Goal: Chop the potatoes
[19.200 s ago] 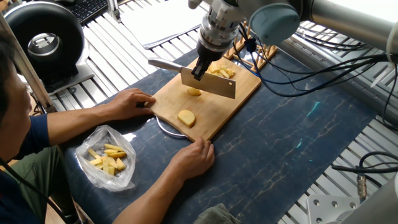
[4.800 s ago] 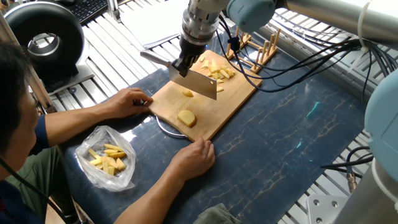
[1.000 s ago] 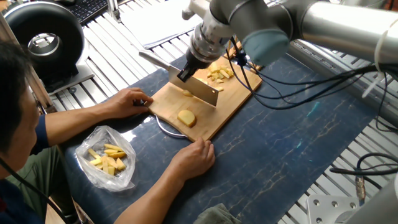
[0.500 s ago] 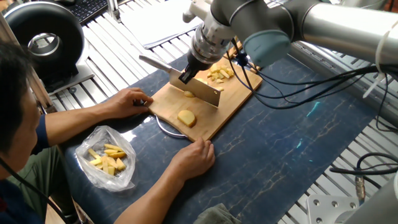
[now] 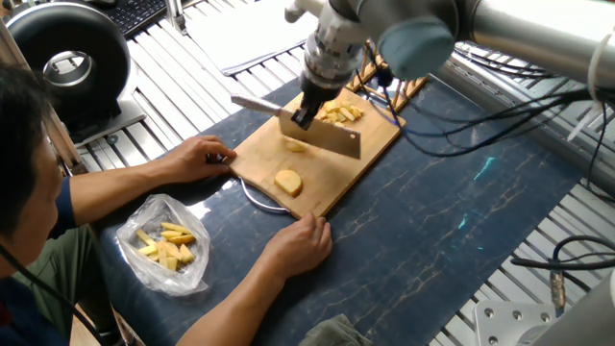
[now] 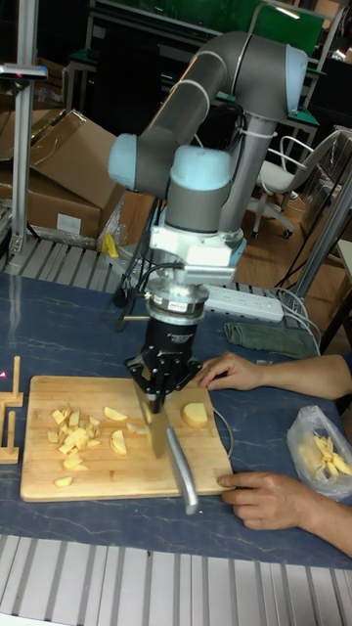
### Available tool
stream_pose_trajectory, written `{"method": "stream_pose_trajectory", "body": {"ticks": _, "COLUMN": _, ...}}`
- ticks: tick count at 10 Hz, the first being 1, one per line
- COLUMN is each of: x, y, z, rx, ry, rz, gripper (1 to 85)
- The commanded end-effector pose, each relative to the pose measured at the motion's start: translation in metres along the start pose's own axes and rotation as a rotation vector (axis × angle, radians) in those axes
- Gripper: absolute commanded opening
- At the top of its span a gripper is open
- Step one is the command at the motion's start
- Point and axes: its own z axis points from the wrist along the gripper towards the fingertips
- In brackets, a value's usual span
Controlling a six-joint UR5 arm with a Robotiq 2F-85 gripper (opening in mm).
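fixed view: pale yellow peeled potato pieces (image 5: pixel 338 113) lie heaped toward the one o'clock corner of a light wooden cutting board (image 5: pixel 375 144), while one rounded potato chunk (image 5: pixel 287 182) waits near its seven o'clock edge and a smaller bit (image 5: pixel 295 145) sits at the blade. a broad steel cleaver (image 5: pixel 325 136) stands edge-down across the board's middle, its handle reaching to ten o'clock, apparently mid-chop on that small bit. the black two-finger gripper (image 5: pixel 306 113) of the grey robot arm is pinched on the cleaver's spine, likely so the blade stays square to the wood. a seated person's hands steady the board, one (image 5: pixel 202 156) at nine o'clock, the other (image 5: pixel 298 242) at six, seemingly to stop it sliding. a clear plastic bag of yellow sticks (image 5: pixel 168 243) rests at eight o'clock on the dark blue marbled mat (image 5: pixel 452 221), well apart from the cutting.
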Motion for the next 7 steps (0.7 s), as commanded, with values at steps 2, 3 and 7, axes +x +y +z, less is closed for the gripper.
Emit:
{"method": "stream_pose_trajectory", "body": {"ticks": 2, "x": -0.013, "y": -0.004, "z": -0.022, "rx": 0.011, "ry": 0.042, "rz": 0.009, "gripper": 1.0}}
{"method": "stream_pose_trajectory", "body": {"ticks": 3, "x": -0.012, "y": 0.002, "z": -0.022, "rx": -0.005, "ry": 0.042, "rz": 0.030, "gripper": 1.0}}
{"method": "stream_pose_trajectory", "body": {"ticks": 7, "x": -0.014, "y": 0.017, "z": -0.009, "rx": -0.017, "ry": 0.018, "rz": 0.052, "gripper": 1.0}}
